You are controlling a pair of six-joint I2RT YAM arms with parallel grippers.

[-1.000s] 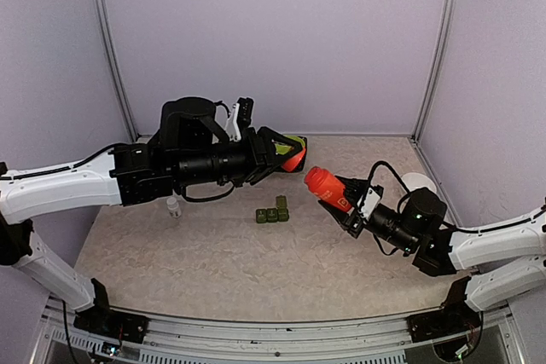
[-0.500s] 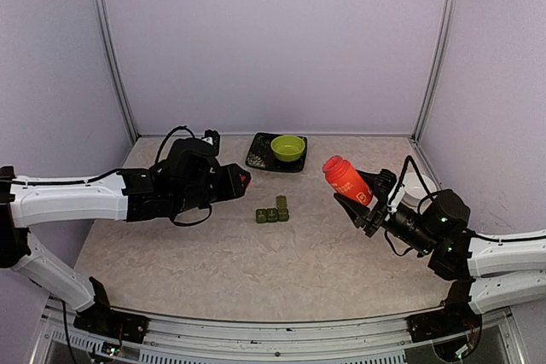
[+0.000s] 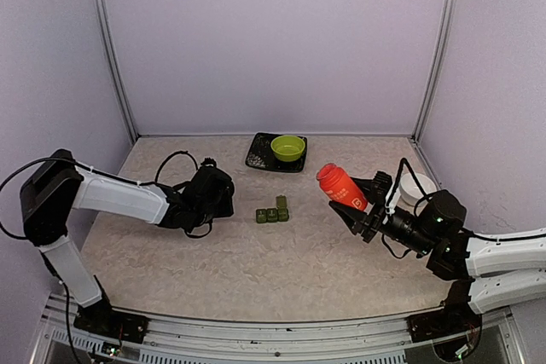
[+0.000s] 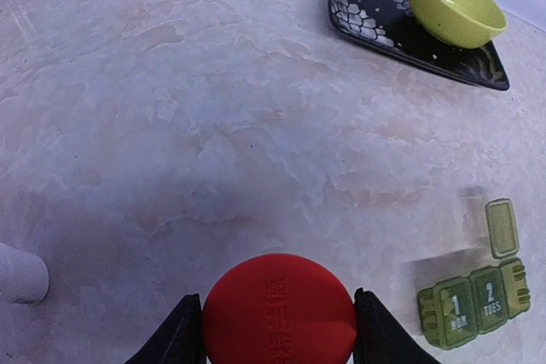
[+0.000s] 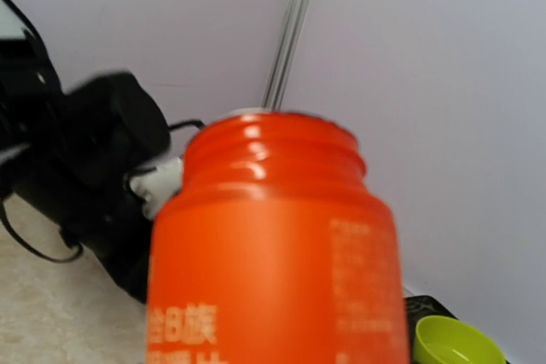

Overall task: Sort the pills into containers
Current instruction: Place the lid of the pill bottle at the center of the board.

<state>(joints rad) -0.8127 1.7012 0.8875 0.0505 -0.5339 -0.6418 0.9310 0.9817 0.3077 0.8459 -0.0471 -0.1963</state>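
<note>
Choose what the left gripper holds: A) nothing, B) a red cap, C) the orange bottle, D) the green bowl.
B: the left wrist view shows a red cap clamped between the fingers of the left gripper; the orange bottle is in the right gripper.

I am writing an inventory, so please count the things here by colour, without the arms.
Orange or red: 2 (bottle, cap)
Green: 2 (bowl, containers)
Black: 1 (tray)
White: 2 (round object, small cylinder)
Total: 7
</note>
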